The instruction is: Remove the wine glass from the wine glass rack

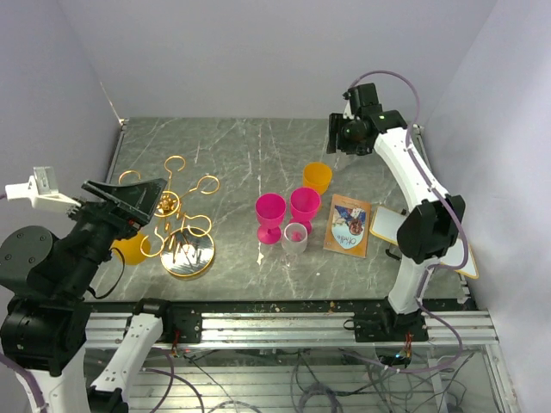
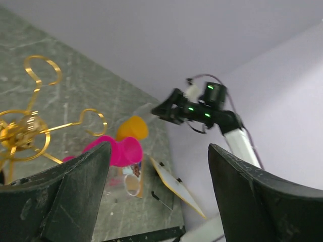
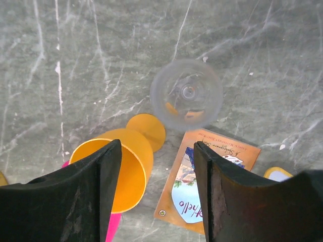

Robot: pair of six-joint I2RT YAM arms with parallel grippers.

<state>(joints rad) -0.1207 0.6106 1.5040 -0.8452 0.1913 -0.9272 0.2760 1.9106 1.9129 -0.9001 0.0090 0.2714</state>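
Left gripper (image 2: 159, 148): you see its two jaws wide apart and nothing is between them. It hangs in the air just beside the left arms of the rack.

Right gripper (image 3: 156, 146): its jaws are parted to a middle width and hold nothing. It is raised high over the far right part of the table (image 1: 258, 146) and looks down at a slant.

Wine glass rack (image 1: 189, 255): the gold stand is on the left part of the table. It stands upright on its round shiny base, with the loop-ended arms spread out around the post.

Wine glass (image 3: 186, 94): it is clear and seen from above in the right wrist view, beyond the right fingertips and not touched by them. It is well apart from the rack, near the foot of the orange glass and the top edge of the card. It is blurred, so you cannot tell if it stands on the table.

Orange glass (image 3: 118, 171): it is under the right gripper, just beside the card.

Pink glasses: two, one (image 1: 269, 213) and another (image 1: 304, 204), stand side by side in the middle of the table, between the rack and the card.

Clear cup (image 1: 294, 241): it stands just in front of the pink glasses, with the foot of a pink glass showing through it.

Card (image 1: 349, 225): it lies flat, to the right of the clear cup.
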